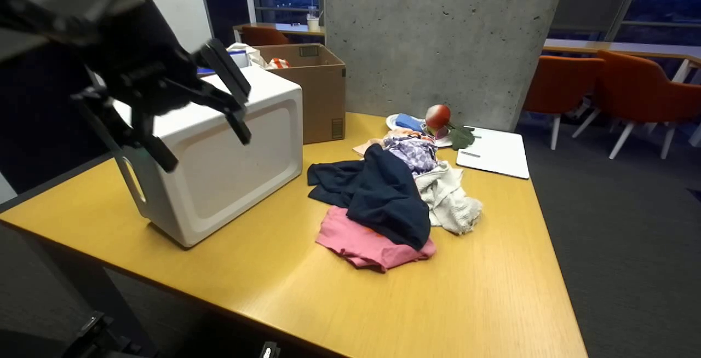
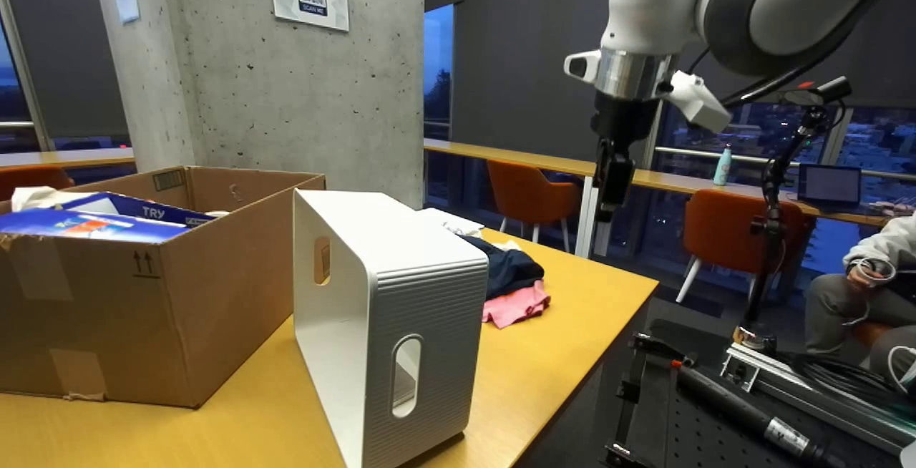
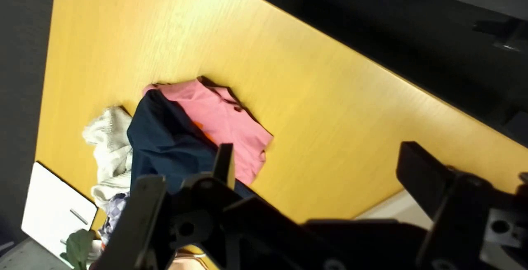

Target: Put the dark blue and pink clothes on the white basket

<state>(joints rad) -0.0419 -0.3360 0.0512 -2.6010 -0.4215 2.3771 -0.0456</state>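
The dark blue clothing (image 1: 383, 194) lies crumpled on top of the pink clothing (image 1: 367, 246) on the table. Both also show in an exterior view, the dark blue (image 2: 512, 271) above the pink (image 2: 517, 307). In the wrist view, the dark blue (image 3: 165, 146) covers part of the pink (image 3: 231, 117). The white basket (image 1: 235, 161) lies on its side; in an exterior view its open side (image 2: 329, 325) faces the cardboard box. A corner of the basket (image 3: 398, 210) shows in the wrist view. My gripper (image 3: 317, 149) is open and empty, high above the table; it shows in both exterior views (image 1: 205, 147) (image 2: 608, 207).
A cardboard box (image 1: 317, 95) with packages stands beside the basket. A white cloth (image 1: 452, 199) and a purple patterned cloth (image 1: 413, 152) touch the dark blue clothing. A whiteboard (image 1: 498, 152), a red-and-white round object (image 1: 438, 117) and a plate (image 1: 391, 122) lie at the far end.
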